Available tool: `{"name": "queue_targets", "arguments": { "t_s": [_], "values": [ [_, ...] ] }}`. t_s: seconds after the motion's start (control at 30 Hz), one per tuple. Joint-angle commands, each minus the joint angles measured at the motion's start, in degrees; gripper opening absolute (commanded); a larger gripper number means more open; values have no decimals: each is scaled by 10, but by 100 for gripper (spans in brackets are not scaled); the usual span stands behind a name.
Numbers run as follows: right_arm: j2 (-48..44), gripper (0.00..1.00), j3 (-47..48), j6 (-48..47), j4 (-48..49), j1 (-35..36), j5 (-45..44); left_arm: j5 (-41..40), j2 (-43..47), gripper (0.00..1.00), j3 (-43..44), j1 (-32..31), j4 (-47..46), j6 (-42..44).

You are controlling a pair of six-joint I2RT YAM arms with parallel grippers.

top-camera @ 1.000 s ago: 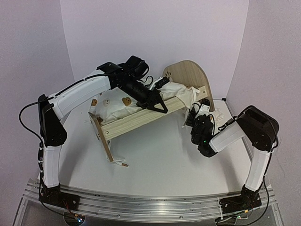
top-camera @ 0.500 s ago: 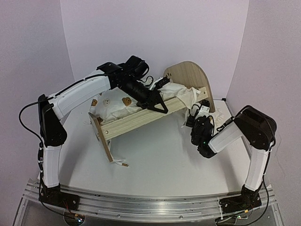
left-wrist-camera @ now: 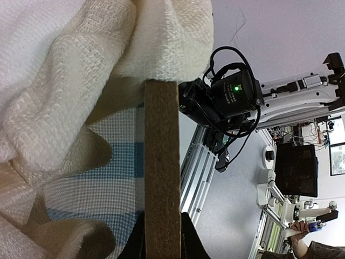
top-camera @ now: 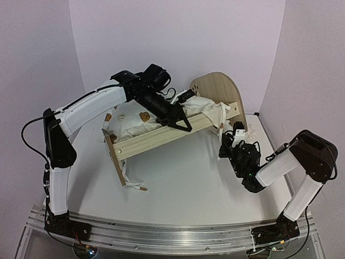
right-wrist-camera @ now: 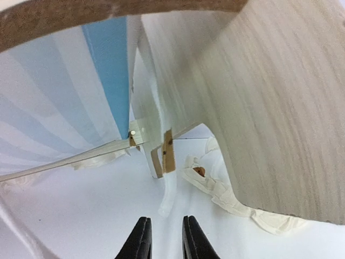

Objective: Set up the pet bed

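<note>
On the white surface (top-camera: 183, 186), the left claw (left-wrist-camera: 161, 237) is clamping the pet bed (top-camera: 132, 124) by its side rail (top-camera: 156, 138) to steady it while the right claw (right-wrist-camera: 166, 237) is hovering ajar, empty.

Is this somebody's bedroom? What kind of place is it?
Probably a robot lab. The left arm and right arm are bolted to a metal rail by a white table inside plain walls; the left wrist view shows a monitor and more rigs beyond.

White-shelled left arm (top-camera: 89, 108), white-shelled right arm (top-camera: 277, 168), black joints (top-camera: 56, 148), looping black cables (left-wrist-camera: 211, 116), black right gripper (right-wrist-camera: 165, 224), green wrist light (left-wrist-camera: 235, 88)
</note>
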State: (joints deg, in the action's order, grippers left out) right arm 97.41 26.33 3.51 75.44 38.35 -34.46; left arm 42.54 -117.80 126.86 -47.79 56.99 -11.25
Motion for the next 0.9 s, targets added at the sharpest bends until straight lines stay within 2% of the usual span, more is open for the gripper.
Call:
{"name": "queue_targets", "arguments": {
  "t_s": [0.0, 0.1, 0.17, 0.37, 0.57, 0.6, 0.7, 0.73, 0.87],
  "values": [
    [-11, 25, 4, -29, 73, 3, 32, 117, 92, 0, 103, -1, -185, 82],
    [-28, 41, 4, -63, 73, 3, 30, 137, 111, 0, 92, -1, -173, 81],
    [-31, 47, 9, -76, 73, 3, 14, 152, 123, 0, 79, -1, -177, 77],
    [-5, 57, 47, -95, 73, 3, -53, 165, 130, 0, 86, -1, -194, 61],
    [36, 57, 94, -107, 73, 3, -107, 187, 130, 0, 93, -2, -217, 45],
    [39, 52, 98, -110, 73, 3, -109, 188, 131, 0, 92, -2, -218, 45],
    [39, 13, 100, -107, 73, 4, -124, 187, 133, 0, 91, -1, -219, 44],
    [35, 5, 95, -103, 73, 4, -126, 184, 133, 0, 91, -1, -218, 43],
    [7, 0, 54, -84, 73, 11, -110, 150, 137, 0, 68, 10, -217, 49]
  ]
}}
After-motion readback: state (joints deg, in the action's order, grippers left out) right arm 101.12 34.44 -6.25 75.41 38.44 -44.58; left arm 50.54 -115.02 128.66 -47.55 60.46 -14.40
